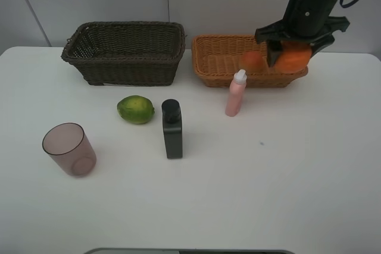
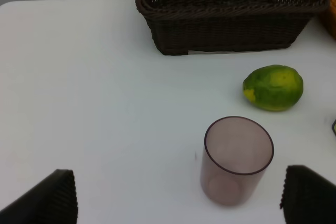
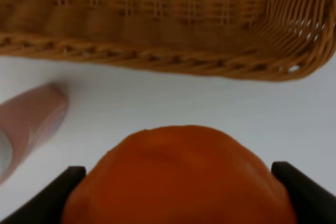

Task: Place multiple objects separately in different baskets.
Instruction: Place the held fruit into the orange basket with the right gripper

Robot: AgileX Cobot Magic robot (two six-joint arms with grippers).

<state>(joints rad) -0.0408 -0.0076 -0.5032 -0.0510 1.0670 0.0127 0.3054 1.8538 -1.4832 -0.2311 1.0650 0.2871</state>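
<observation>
White tabletop (image 1: 286, 165), pale wall behind: I've got the orange (image 3: 181, 174) up at the tan basket (image 1: 268, 80).

Orange is clamped across its widest part in my right end effector (image 1: 293, 52), a finger on either flank. It hangs at the basket's near rim, toward the right end. The wrist view shows bare tabletop under it, so I judge it just short of the rim. It looks firm and round with slightly giving skin, moderately weighty and prone to roll, so a hold across the middle suits it. Peach (image 1: 252, 60) already sits inside that basket, and the pink bottle (image 1: 236, 94) stands just in front of it. My left end effector (image 2: 181, 195) is spread wide and empty, hovering short of the purplish cup (image 2: 237, 161).
</observation>
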